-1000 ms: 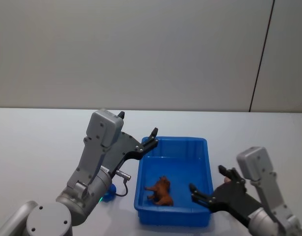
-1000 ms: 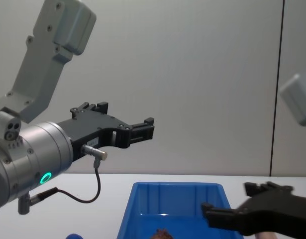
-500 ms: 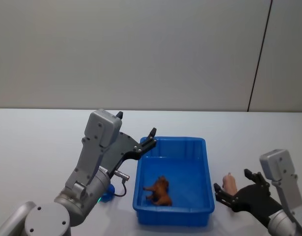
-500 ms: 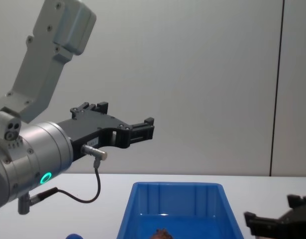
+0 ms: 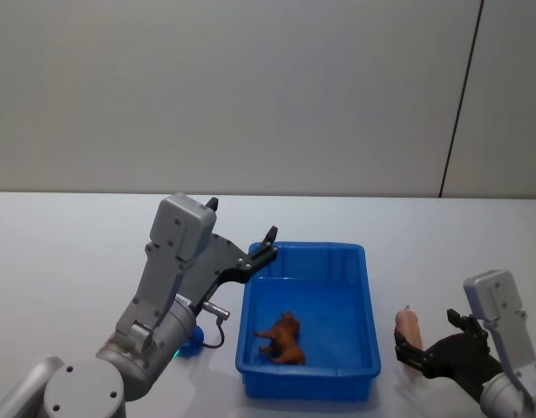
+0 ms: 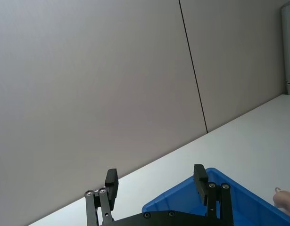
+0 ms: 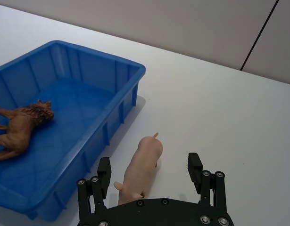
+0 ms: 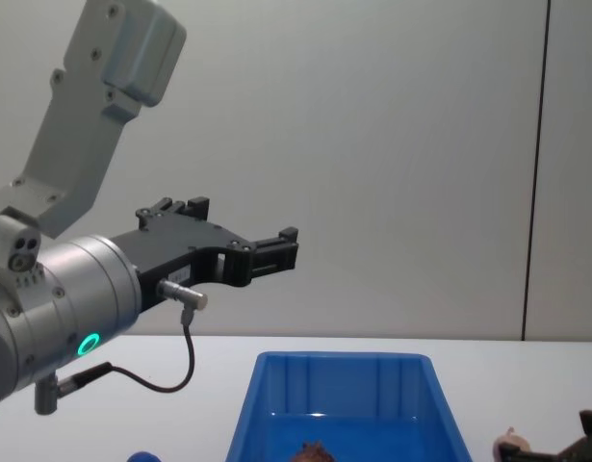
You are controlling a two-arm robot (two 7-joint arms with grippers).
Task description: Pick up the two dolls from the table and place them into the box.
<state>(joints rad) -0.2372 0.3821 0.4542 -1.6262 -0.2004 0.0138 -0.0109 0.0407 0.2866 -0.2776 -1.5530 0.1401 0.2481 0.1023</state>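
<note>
A reddish-brown animal doll [image 5: 282, 338] [image 7: 20, 129] lies inside the blue box [image 5: 365, 287] [image 7: 130, 70] [image 8: 344, 364]. A rounded blue doll [image 5: 191, 345] [image 8: 141, 455] sits on the table left of the box, half hidden under my left arm. My left gripper [image 5: 263, 248] [image 6: 155, 179] [image 8: 276, 248] hangs open and empty above the box's far left corner. On the table to the right of the box lies a pink pig figure [image 5: 408, 328] [image 7: 140, 169]. My right gripper [image 5: 427, 335] [image 7: 149, 161] is open, low and close to the pig, which shows between its fingers in the right wrist view.
The white table [image 5: 67, 252] stretches wide on both sides of the box. A plain grey wall [image 5: 250, 96] stands behind it. A cable [image 8: 185, 371] loops under my left wrist.
My right gripper has pulled back from over the box's near right corner, moving right and down to the pink pig. The left arm has stayed still.
</note>
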